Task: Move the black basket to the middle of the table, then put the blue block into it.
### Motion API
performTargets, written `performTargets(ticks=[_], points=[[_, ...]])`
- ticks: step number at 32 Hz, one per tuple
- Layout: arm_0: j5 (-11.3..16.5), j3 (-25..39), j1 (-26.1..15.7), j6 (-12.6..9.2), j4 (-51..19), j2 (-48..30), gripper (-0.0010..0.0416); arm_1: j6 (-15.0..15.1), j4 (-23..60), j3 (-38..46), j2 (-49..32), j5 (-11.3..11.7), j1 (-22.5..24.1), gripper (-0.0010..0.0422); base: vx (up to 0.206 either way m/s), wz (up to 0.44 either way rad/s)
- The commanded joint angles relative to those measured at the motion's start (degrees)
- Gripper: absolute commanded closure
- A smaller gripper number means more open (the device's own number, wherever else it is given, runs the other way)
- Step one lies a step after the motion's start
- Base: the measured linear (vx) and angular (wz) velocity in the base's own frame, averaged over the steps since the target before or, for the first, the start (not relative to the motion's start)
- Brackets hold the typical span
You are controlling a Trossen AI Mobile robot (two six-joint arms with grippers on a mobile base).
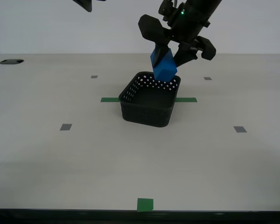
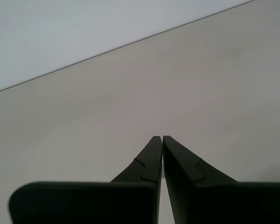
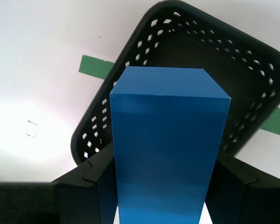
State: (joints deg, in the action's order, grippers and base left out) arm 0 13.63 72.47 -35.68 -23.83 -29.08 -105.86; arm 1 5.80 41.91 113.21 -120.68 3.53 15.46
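The black basket [image 1: 147, 101] stands in the middle of the table [image 1: 46, 154], over the green tape strip [image 1: 110, 99]. My first gripper [image 1: 170, 59] is shut on the blue block [image 1: 163, 65] and holds it tilted just above the basket's far rim. In the first wrist view the blue block [image 3: 167, 149] sits between the fingers [image 3: 88, 186], with the basket [image 3: 242, 60] below it. My second gripper [image 2: 162, 139] is shut and empty over bare table; an arm's tip, likely that one, shows at the exterior view's top left [image 1: 85, 4].
Small grey squares [image 1: 66, 127] [image 1: 240, 129] lie on the table to either side. A green square mark [image 1: 145, 204] sits at the front edge. A dark hole [image 1: 11, 61] is at the far left corner.
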Motion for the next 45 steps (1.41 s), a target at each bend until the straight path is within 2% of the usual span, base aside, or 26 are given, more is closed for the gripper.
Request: performTargets(ticks=[1, 4, 5, 8, 10, 19, 22, 24, 45], points=[[0.2, 0.0, 0.0, 0.0, 4.7, -2.7, 0.0406, 0.0, 0.2, 0.0, 0.0, -0.1, 0.0, 0.0412, 0.0, 0.0], [0.3, 0.0, 0.0, 0.3, 8.2, -3.8, 0.0406, 0.0, 0.5, 0.0, 0.0, -0.1, 0.0, 0.0412, 0.0, 0.0], [0.4, 0.0, 0.0, 1.6, 9.9, -4.0, 0.0406, 0.0, 0.7, 0.0, 0.0, -0.1, 0.0, 0.0412, 0.0, 0.0], [0.4, 0.0, 0.0, 2.0, 10.7, -4.0, 0.0397, 0.0, 0.8, 0.0, 0.0, -0.1, 0.0, 0.0412, 0.0, 0.0], [2.6, 0.0, 0.0, 2.4, 11.1, -4.0, 0.0371, 0.0, 0.8, 0.0, 0.0, -0.1, 0.0, 0.0412, 0.0, 0.0], [3.1, 0.0, 0.0, 2.8, 11.0, -4.0, 0.0111, 0.0, 0.9, 0.0, 0.0, -0.1, 0.0, 0.0412, 0.0, 0.0], [3.0, 0.0, 0.0, 2.8, 11.1, -4.0, 0.0049, 0.0, 0.9, 0.0, 0.0, -0.1, 0.0, 0.0412, 0.0, 0.0], [3.0, 0.0, 0.0, 2.8, 11.1, -4.0, 0.0023, 0.0, 0.9, 0.0, 0.0, -0.1, 0.0, 0.0412, 0.0, 0.0], [3.0, 0.0, 0.0, 2.8, 11.1, -4.0, 0.0019, 0.0, 0.0, 0.0, 0.0, -0.1, 0.0, 0.0412, 0.0, 0.0]])
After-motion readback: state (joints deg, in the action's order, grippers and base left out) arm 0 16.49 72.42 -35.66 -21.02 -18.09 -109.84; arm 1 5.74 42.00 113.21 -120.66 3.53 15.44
